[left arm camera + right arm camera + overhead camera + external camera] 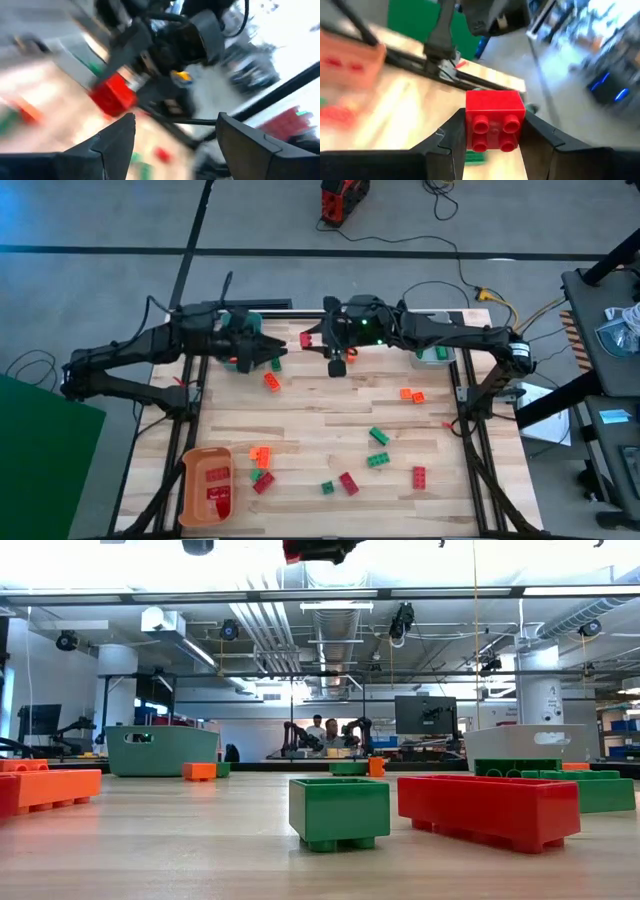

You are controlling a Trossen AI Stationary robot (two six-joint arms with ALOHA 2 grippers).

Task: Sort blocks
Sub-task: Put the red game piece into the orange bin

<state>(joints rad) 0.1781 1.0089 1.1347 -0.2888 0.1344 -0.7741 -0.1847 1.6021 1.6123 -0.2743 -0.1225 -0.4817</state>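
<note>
Your right gripper (492,134) has its two fingers closed against the sides of a red block (494,126), studs facing the wrist camera. From above, that gripper (338,365) hangs over the far middle of the table (320,435), and the low view shows the red block (310,549) high above the tabletop.

Your left gripper (175,135) has its fingers spread wide with nothing between them; it sits over the far left part of the table (262,355), near the right gripper and beside the teal bin (247,320).

The other blocks lie scattered on the wood: an orange block (272,382) just ahead of the left gripper, orange ones (412,394) to the right, green ones (378,438) and red ones (348,483) toward the near edge. The orange bin (206,486) at the near left corner holds red blocks.
</note>
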